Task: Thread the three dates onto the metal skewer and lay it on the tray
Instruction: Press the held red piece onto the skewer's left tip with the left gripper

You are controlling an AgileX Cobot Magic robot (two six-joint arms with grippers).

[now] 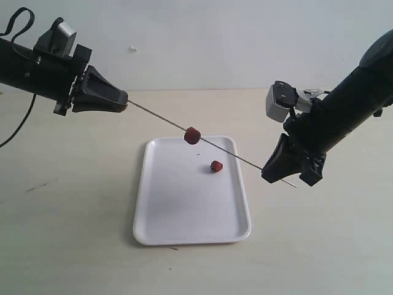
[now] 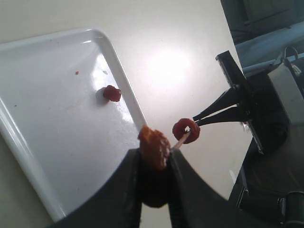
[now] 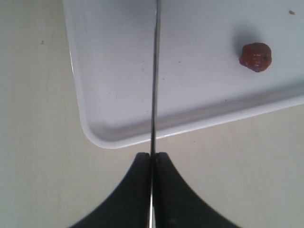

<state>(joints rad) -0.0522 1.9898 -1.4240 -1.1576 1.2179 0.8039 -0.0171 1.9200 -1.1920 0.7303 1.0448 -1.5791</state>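
The metal skewer (image 1: 227, 152) hangs in the air slantwise over the white tray (image 1: 184, 230). My right gripper (image 1: 268, 173) is shut on its lower end, seen as a thin rod (image 3: 155, 71) running out from the shut right gripper (image 3: 153, 155). One date (image 1: 192, 135) is threaded mid-skewer. My left gripper (image 1: 124, 100) meets the skewer's upper end and is shut on a second date (image 2: 154, 146), held at the left gripper's (image 2: 154, 153) tips. Just beyond it sits the threaded date (image 2: 186, 130). I cannot tell whether the held date is pierced. A third date (image 1: 216, 166) lies loose on the tray.
The tray stands on a pale tabletop (image 1: 67, 233). The loose date (image 3: 256, 56) lies well inside the tray's rim (image 3: 95, 137). A small crumb (image 2: 76, 72) lies on the tray (image 2: 28, 156). The right arm's black body (image 2: 266, 114) faces the left wrist camera.
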